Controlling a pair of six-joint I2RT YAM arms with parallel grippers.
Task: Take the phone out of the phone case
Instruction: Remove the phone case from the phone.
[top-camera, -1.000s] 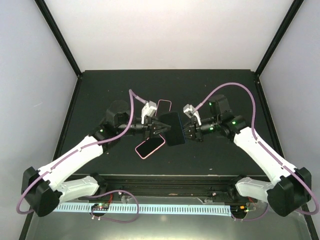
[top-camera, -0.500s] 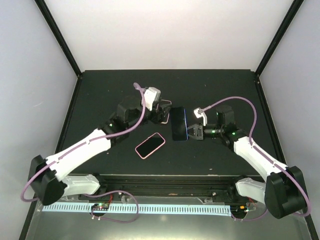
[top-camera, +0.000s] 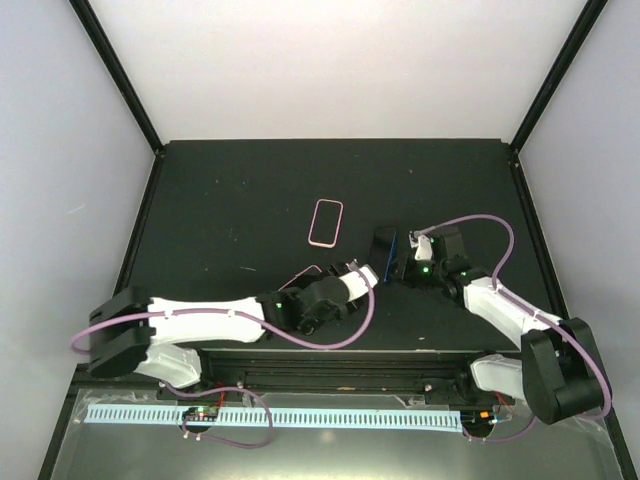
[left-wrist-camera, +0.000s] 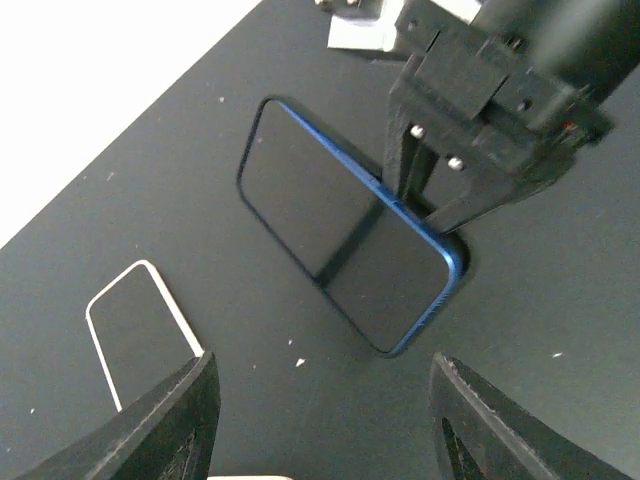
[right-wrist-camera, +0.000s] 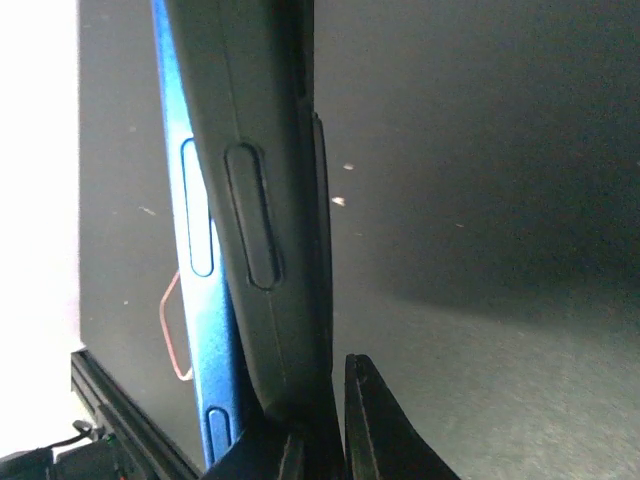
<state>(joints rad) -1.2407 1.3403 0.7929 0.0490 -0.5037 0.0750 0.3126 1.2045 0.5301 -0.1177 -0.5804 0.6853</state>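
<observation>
My right gripper is shut on the side wall of the black phone case, holding it on edge just above the table. The blue phone lies against the case, dark screen facing the left wrist camera. Its blue side with its buttons shows bare beside the case's wall. My left gripper is open and empty. It hovers a short way in front of the phone's near corner without touching it. In the top view the left gripper is just left of the phone.
A pink-rimmed phone-shaped object lies flat at the table's middle and also appears in the left wrist view. A second pink-rimmed one is mostly hidden under the left forearm. The table's front rail runs close behind both arms.
The left gripper opened, let go of the phone and case, and the arm swung down toward the front edge. The right gripper carried them right and lower, turning them on edge.
</observation>
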